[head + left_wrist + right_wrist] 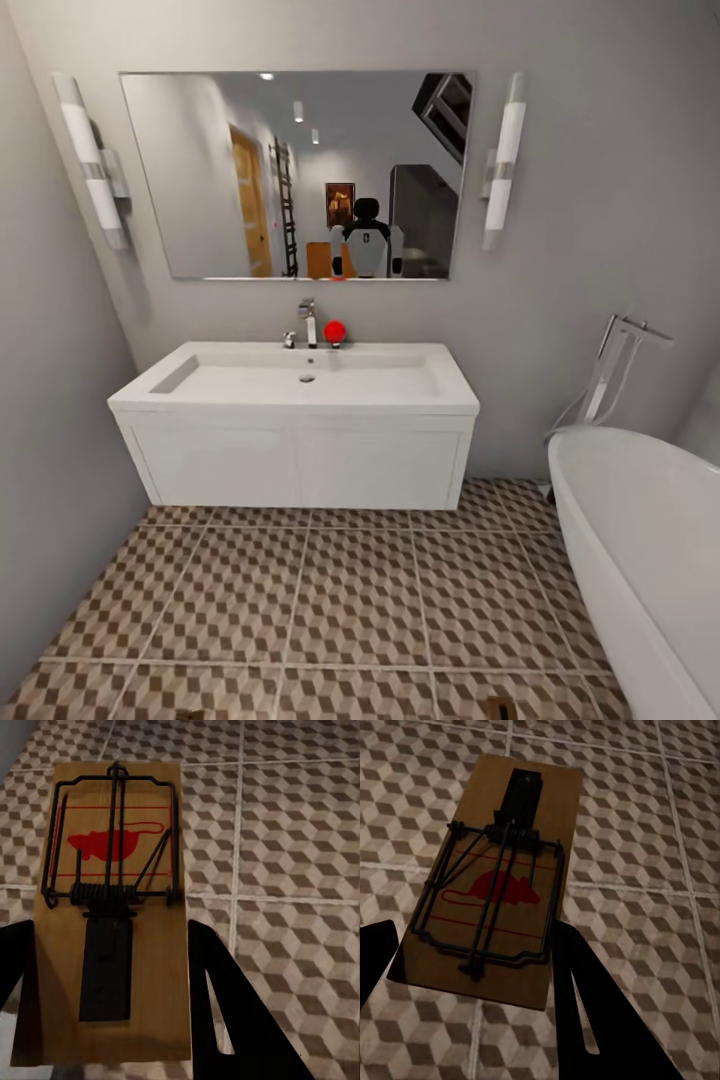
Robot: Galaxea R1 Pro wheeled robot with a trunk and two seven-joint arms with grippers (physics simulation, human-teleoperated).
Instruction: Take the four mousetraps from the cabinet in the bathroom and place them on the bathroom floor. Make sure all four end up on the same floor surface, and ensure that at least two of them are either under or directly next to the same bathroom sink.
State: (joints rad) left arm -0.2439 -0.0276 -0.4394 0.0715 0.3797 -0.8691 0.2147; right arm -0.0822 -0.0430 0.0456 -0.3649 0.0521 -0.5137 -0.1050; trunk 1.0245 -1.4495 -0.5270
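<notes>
In the left wrist view, a tan wooden mousetrap (112, 915) with black wire and a red mouse print sits between the fingers of my left gripper (109, 934), which is shut on it above the cube-patterned bathroom floor (292, 832). A second mousetrap (495, 877) hangs over the tiles (645, 825) with my right gripper (474, 941) shut on it. In the head view, a brown tip of that trap (500, 708) peeks in at the bottom edge. A white sink (300, 382) on a wall-hung vanity stands straight ahead. The orange-brown cabinet shows in the mirror, behind the robot's reflection.
A white bathtub (640, 560) with a chrome floor tap (612, 370) fills the right side. A grey wall (50, 480) closes the left. The mirror (300, 175) above the sink reflects the robot. A red ball-shaped object (334, 331) sits by the faucet. Patterned floor (340, 600) stretches before the vanity.
</notes>
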